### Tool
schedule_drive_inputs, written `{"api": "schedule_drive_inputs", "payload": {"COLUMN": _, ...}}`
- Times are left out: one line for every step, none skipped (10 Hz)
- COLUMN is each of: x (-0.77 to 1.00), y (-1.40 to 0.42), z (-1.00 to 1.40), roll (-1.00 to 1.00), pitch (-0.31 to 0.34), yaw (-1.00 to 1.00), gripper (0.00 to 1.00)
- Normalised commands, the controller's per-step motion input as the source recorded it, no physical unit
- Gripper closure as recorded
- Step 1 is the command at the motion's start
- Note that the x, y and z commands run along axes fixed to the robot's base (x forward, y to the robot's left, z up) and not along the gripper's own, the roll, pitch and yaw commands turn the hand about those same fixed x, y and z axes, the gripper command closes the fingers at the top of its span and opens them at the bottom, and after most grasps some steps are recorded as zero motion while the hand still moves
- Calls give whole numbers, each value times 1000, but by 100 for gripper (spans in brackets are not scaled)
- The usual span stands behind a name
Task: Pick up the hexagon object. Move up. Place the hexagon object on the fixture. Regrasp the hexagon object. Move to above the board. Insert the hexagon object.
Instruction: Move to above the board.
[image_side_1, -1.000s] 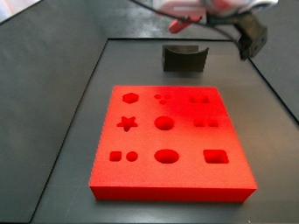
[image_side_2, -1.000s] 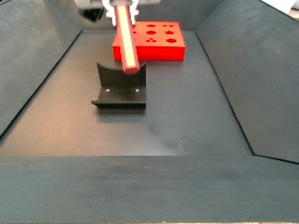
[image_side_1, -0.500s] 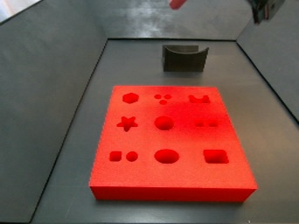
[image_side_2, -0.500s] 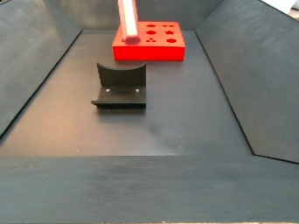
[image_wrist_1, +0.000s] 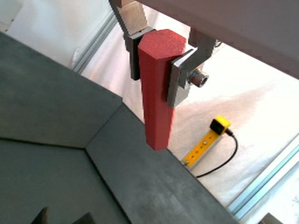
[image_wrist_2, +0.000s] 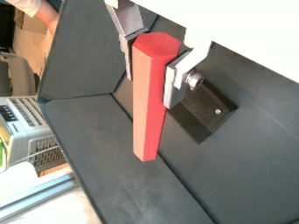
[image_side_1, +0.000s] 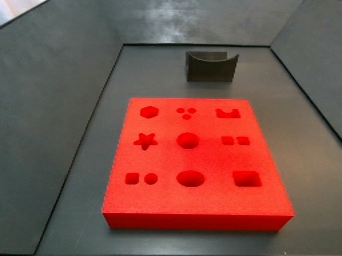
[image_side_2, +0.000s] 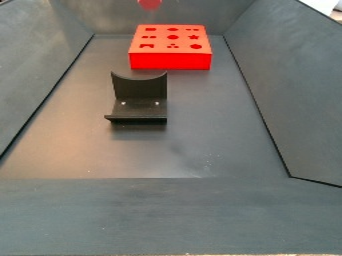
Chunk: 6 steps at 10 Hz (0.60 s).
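My gripper (image_wrist_1: 160, 54) clamped the hexagon object (image_wrist_1: 158, 92) at a tilt, high above the board (image_side_1: 195, 160), apparently for insertion.

Dark grey floor (image_side_1: 80, 170) of the enclosure, matte, sloped dark walls all round. Two things on it: the red board (image_side_1: 194, 160) lying flat, shaped holes up, and the dark fixture (image_side_1: 210, 65) standing beyond its far short edge, apart from it. In a side view the fixture (image_side_2: 138, 98) sits nearer, board (image_side_2: 171, 47) behind. End effector (image_wrist_1: 162, 54) up off the floor, seen only in the wrist views.
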Motion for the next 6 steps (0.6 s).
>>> {"api": "schedule_drive_inputs", "payload": {"x": -43, "y": -9, "z": 304, "roll": -58, "pitch": 136, "yaw": -41, "gripper": 100}}
{"api": "schedule_drive_inputs", "payload": {"x": -33, "y": -11, "z": 181, "roll": -58, "pitch": 147, "yaw": -19, "gripper": 100}}
{"api": "schedule_drive_inputs", "payload": {"x": -462, "y": -1000, "z": 148, "roll": -1000, "pitch": -34, "yaw": -163, "gripper": 100}}
{"api": "schedule_drive_inputs", "payload": {"x": -464, "y": -1000, "z": 170, "roll": -1000, "pitch": -43, "yaw": -155, "gripper": 100}}
{"api": "schedule_drive_inputs", "payload": {"x": -499, "y": -1000, "z": 178, "roll": -1000, "pitch": -42, "yaw": -157, "gripper": 100}}
{"api": "schedule_drive_inputs", "payload": {"x": -517, "y": -1000, "z": 160, "roll": -1000, "pitch": -39, "yaw": -164, "gripper": 100}}
